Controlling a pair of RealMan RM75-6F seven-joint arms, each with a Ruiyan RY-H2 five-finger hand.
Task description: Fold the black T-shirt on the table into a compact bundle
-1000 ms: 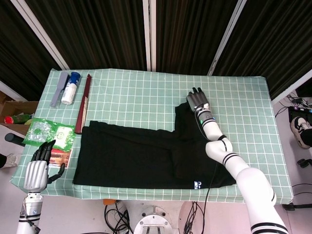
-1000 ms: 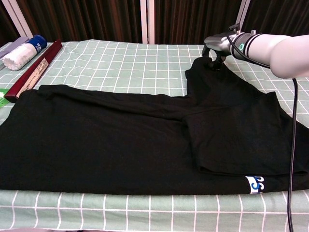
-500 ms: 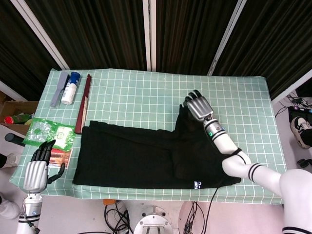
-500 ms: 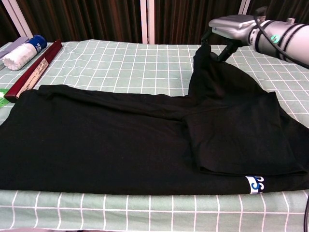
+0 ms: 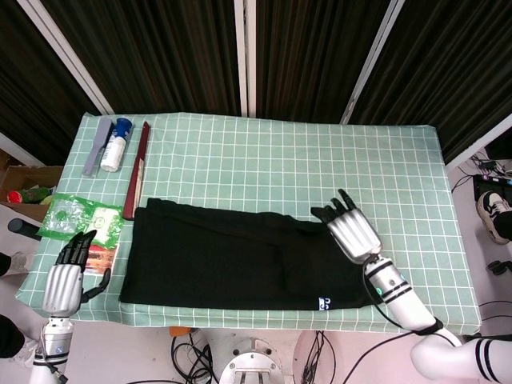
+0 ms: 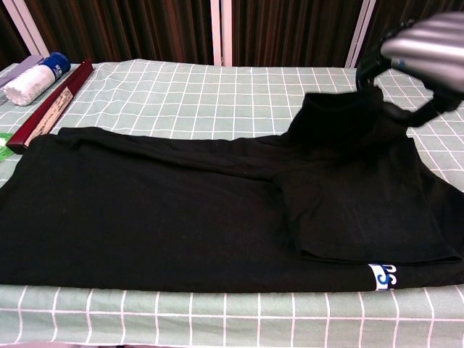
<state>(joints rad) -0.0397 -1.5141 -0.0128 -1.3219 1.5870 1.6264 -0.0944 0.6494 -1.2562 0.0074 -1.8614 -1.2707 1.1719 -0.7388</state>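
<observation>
While right hand (image 5: 350, 230) prob. grips T-shirt (image 5: 224, 256) fold, fingertips visible in head view; left hand (image 5: 64, 276) spread.

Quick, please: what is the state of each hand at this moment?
Left hand: open, holding nothing, near the table's left edge.
Right hand: holding a lifted part of the black T-shirt.

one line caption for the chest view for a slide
Right hand lifts a flap of the black T-shirt off the green checked tablecloth.
</observation>
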